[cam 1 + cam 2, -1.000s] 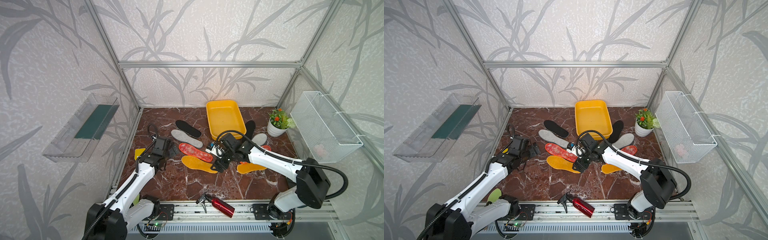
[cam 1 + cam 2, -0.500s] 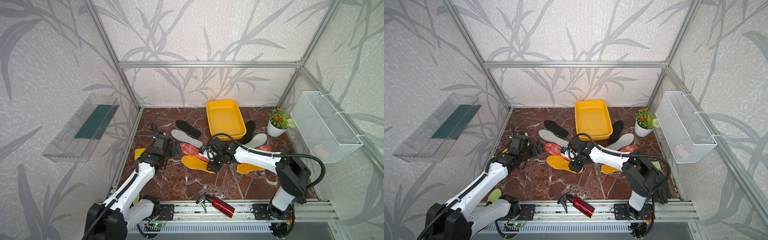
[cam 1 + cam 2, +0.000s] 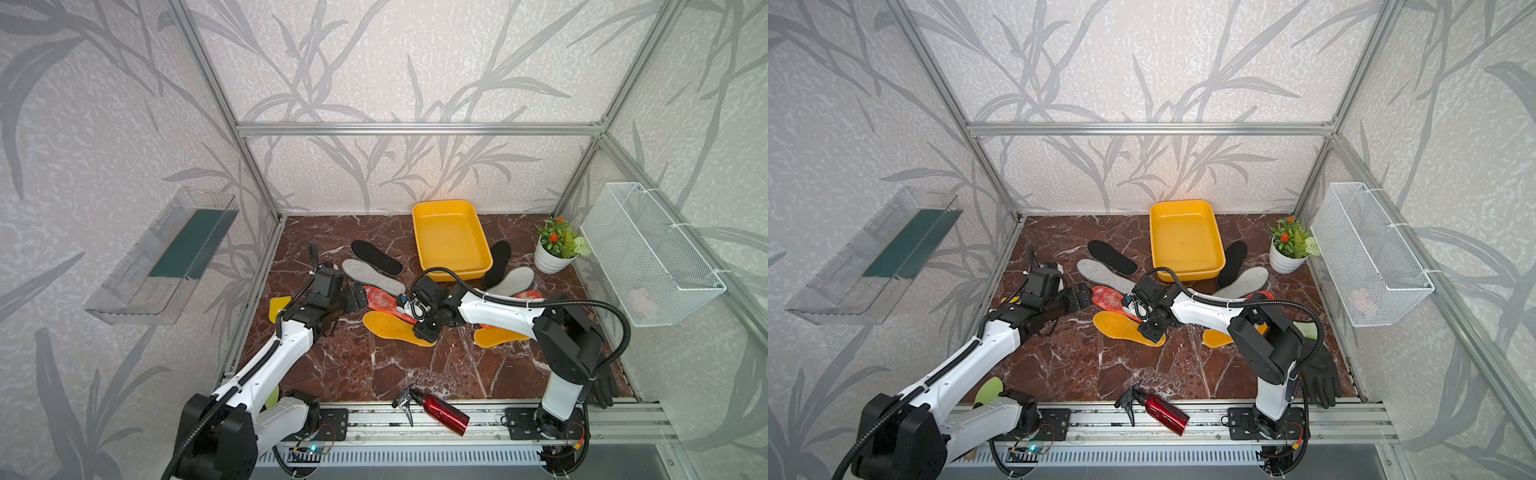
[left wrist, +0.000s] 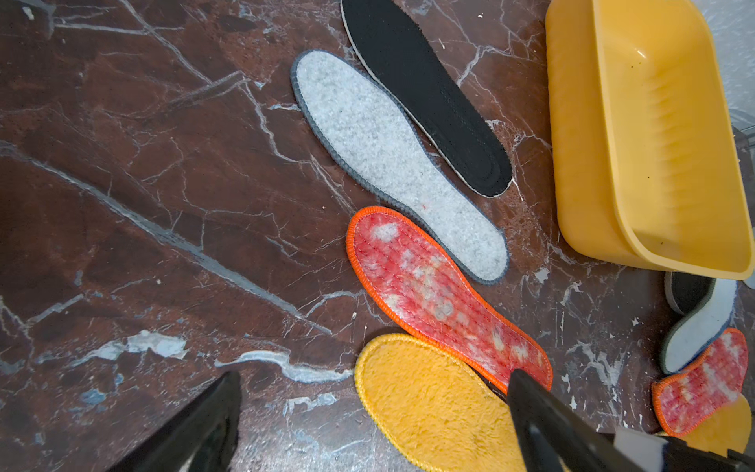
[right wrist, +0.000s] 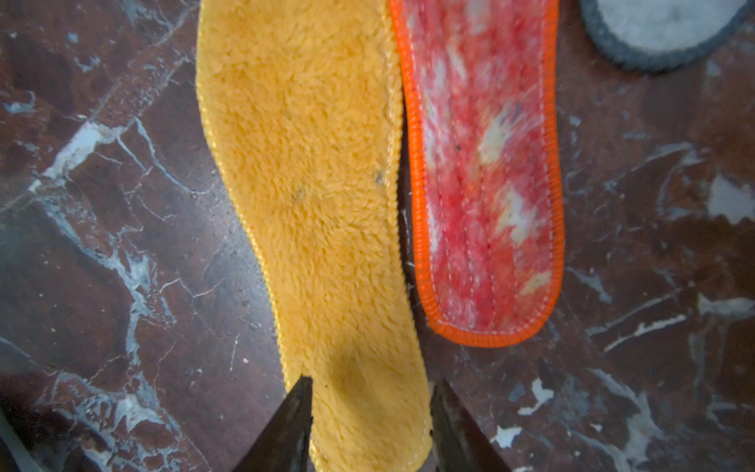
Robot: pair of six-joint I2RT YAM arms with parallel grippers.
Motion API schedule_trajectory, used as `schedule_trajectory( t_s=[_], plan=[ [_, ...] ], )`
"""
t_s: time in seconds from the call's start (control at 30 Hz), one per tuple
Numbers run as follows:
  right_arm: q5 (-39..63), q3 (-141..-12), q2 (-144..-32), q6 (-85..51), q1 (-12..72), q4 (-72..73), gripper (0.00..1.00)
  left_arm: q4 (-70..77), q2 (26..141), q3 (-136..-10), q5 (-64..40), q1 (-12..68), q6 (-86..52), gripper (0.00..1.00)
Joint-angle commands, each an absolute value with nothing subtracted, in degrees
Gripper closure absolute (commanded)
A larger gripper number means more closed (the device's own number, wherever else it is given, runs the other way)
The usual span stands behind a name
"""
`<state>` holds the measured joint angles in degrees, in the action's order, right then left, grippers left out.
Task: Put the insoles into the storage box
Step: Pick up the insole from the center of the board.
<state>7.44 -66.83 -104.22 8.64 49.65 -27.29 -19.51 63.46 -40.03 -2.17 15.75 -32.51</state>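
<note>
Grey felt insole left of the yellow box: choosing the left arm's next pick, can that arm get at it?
Probably yes: the left gripper stands open close beside it, the grey felt insole lies flat and open from above, and the right gripper is down at the yellow insole, clear of it.

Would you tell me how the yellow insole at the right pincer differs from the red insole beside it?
The yellow insole is plain and fluffy; the red insole is mottled with pale flecks inside an orange stitched rim. The yellow insole's heel is between the closing jaws of the right pincer; the red insole lies free. Both lie side by side on the table, outside the box.
</note>
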Motion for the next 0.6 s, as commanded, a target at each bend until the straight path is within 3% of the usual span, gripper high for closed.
schedule_trajectory(
  t_s=[0.0, 0.57],
  plan=[
    [6.24, -68.18, -105.63, 9.46, 50.08, -27.94, 0.53, -20.38, 63.80, -40.47, -1.62, 15.47, -31.71, 0.01],
    [4.47, -70.35, -111.22, 8.86, 53.83, -32.90, 0.58, -20.56, 64.16, -40.69, -0.88, 15.23, -31.86, 0.00]
  ],
)
